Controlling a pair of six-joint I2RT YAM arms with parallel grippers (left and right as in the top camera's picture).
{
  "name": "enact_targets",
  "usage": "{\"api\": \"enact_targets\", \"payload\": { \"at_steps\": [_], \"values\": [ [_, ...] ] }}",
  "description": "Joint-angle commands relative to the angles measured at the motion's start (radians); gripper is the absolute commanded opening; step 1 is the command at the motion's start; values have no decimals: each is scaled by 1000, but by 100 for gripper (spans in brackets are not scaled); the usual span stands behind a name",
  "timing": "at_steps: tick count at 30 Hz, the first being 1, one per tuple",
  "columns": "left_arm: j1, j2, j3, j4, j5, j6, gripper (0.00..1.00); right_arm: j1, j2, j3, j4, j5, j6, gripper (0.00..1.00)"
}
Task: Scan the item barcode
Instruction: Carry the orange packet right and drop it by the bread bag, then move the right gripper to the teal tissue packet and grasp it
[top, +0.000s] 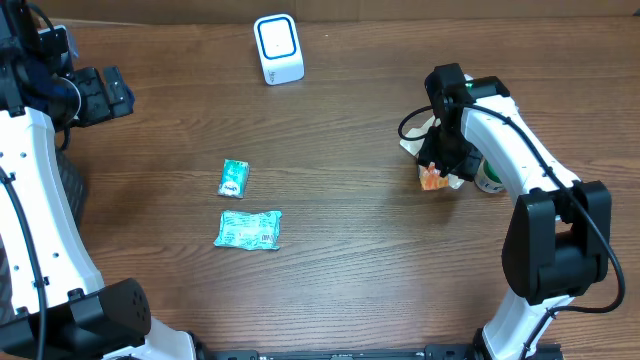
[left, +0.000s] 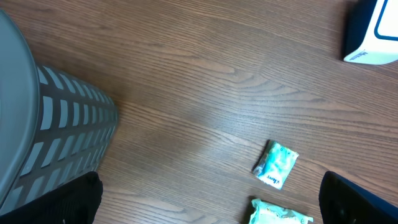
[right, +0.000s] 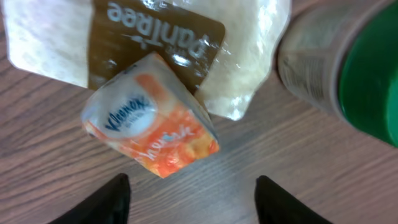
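Hovering spread-fingered, the right gripper (right: 191, 180) sits above the orange tissue pack (right: 149, 134), hemmed by a white bag (right: 242, 56) and green-lidded can (right: 348, 68); bare table (top: 380, 250) runs to the scanner (top: 278, 48), left gripper (top: 120, 92) splayed at the far edge.

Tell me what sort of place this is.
Probably a mock checkout bench for barcode scanning: a white scanner-like box, a Kleenex pack and a teal packet on a wood-grain table.

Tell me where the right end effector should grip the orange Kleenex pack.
Across its two long sides, from straight above. The orange Kleenex pack lies slanted on the table, one end at the white bag, so the open right end effector probably needs a wrist turn.
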Motion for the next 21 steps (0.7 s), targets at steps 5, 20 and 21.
{"api": "enact_targets", "payload": {
  "at_steps": [5,20,21],
  "values": [
    [0,-3,8,1,-3,22,99,3,-6,109,2,-193,-159,64],
    [0,-3,8,1,-3,22,99,258,64,122,583,-548,32,56],
    [0,-3,8,1,-3,22,99,281,77,122,602,-533,61,56]
  ]
}}
